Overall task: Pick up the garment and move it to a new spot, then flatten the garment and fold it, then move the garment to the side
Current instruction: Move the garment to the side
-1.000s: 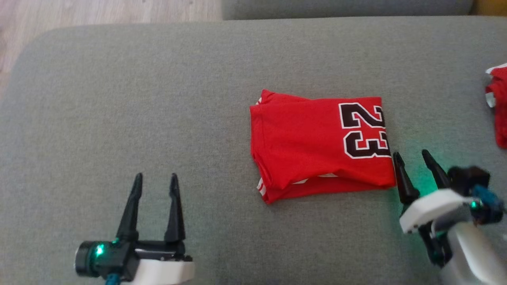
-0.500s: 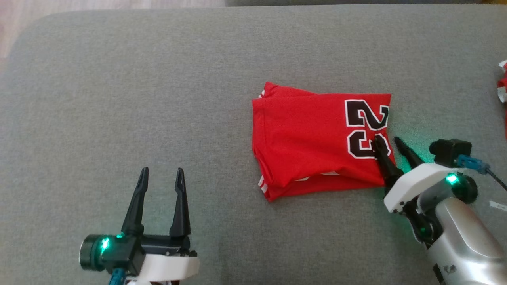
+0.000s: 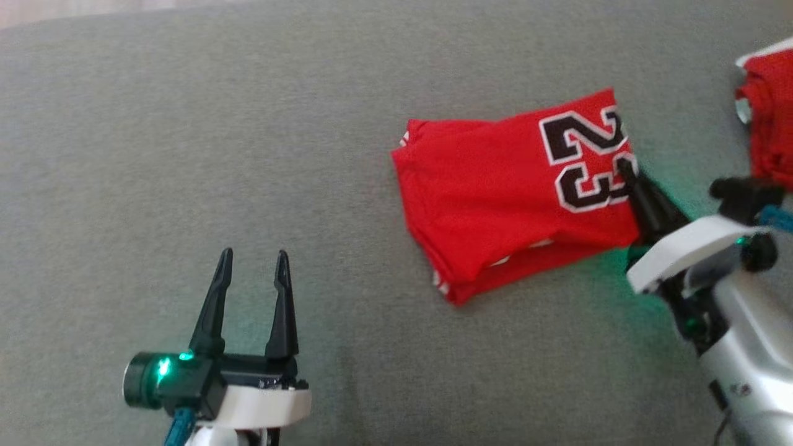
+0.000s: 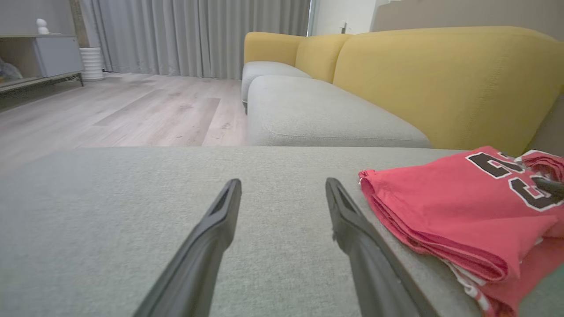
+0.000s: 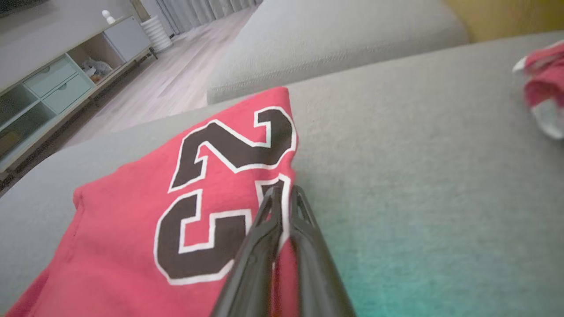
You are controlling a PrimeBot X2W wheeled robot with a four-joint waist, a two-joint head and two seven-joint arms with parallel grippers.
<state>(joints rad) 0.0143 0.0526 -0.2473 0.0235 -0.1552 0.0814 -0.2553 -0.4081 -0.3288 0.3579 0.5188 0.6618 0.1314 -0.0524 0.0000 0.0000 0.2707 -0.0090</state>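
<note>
The garment (image 3: 495, 192) is a folded red jersey with a black "23", lying on the grey cushion (image 3: 186, 155). My right gripper (image 3: 627, 168) is shut on its right edge beside the number; the right wrist view shows the red cloth (image 5: 132, 229) pinched between the two closed fingers of that gripper (image 5: 284, 193). That edge is pulled up and to the right, so the jersey sits skewed. My left gripper (image 3: 254, 260) stands open at the lower left, well apart from the jersey, with nothing between its fingers. In the left wrist view the garment (image 4: 440, 207) lies to the right of the open gripper (image 4: 282, 187).
Another red cloth (image 3: 768, 124) lies at the cushion's far right edge, close to my right arm. A yellow sofa back (image 4: 440, 79) and a second grey seat (image 4: 317, 114) stand beyond the cushion. Wooden floor (image 4: 132, 110) lies past its far edge.
My right gripper slid onto the jersey's right edge and closed on it, then drew that edge up and right, skewing the jersey. The head camera shifted. My left gripper stayed open and moved a little.
</note>
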